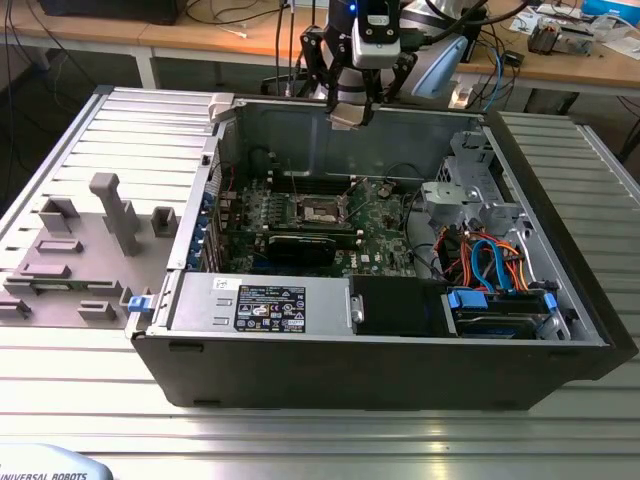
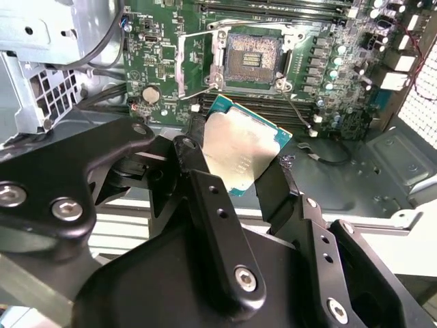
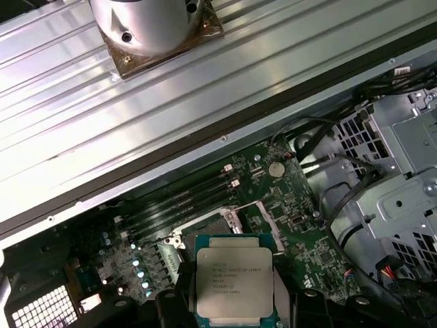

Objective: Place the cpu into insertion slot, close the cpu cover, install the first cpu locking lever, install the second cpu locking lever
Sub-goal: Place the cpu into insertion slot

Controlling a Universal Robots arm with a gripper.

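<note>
the fingers (image 2: 201, 179) pinch the cpu (image 2: 240, 152) by 2 opposite edges. in the exterior view it hangs high over the rear wall of the open computer case (image 1: 330, 375), well apart from the insertion slot (image 2: 252, 56) on the green motherboard (image 2: 160, 61). the slot is bare and the cpu cover (image 2: 182, 68) stands open beside it, so nothing is seated yet.

to place it well, i judge the chip should be kept level and squared to the slot's rim with its corners matched. it should then come straight down with no sideways slide over the contacts, and be let go only once it lies flat inside the rim.

writing: the cpu's top carries several lines of fine print. a black label (image 1: 270, 300) sits on the box at the case's front. a pale part (image 1: 50, 468) at the lower edge of the exterior view, by the ribbed counter (image 1: 300, 425), bears lettering. i leave all of it unread.
</note>
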